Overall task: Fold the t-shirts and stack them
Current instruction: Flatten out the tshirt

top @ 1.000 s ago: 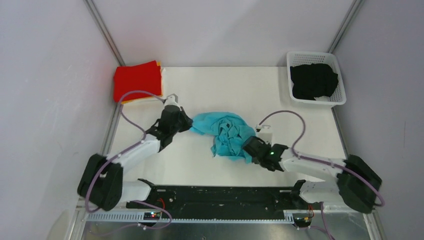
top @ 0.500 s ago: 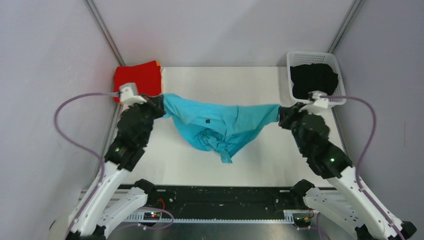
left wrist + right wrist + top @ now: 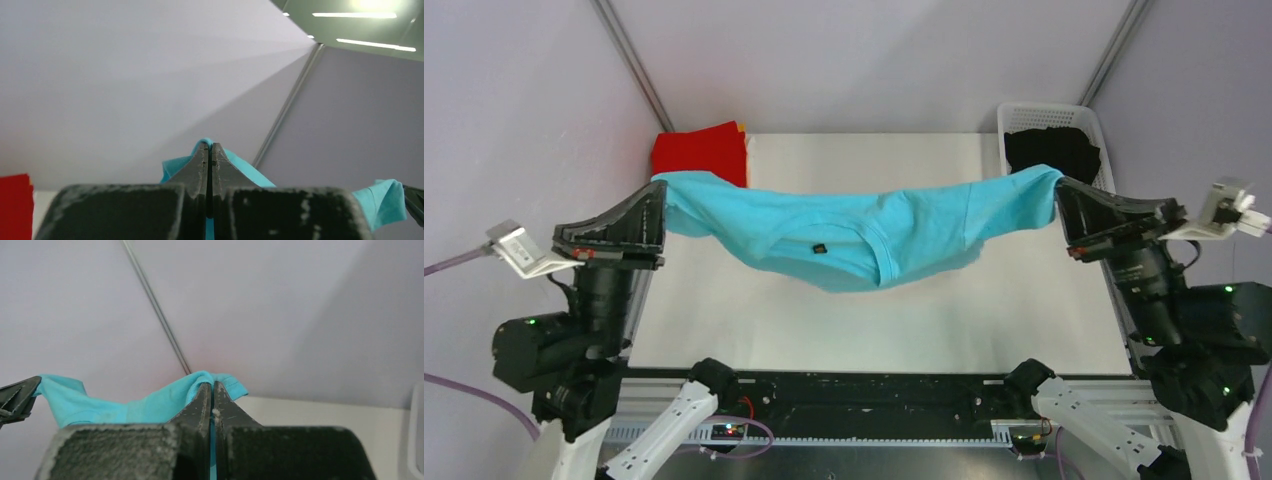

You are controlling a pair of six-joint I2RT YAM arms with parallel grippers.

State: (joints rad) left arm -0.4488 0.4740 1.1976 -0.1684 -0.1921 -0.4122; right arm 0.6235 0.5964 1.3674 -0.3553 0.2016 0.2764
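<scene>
Turquoise t-shirt (image 3: 854, 235) hangs stretched above the desk (image 3: 924, 320), left jaws and right jaws each clamped on an edge. Bites appear shallow; added tension could pull fabric free.

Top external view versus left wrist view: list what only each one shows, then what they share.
Only top external: the white basket holding a black t-shirt, and the full span of the turquoise t-shirt, sagging in mid-air between left gripper and right gripper. Only left wrist: ceiling lights. Both: the table, the left gripper shut on the turquoise t-shirt, and the red folded t-shirt.
</scene>
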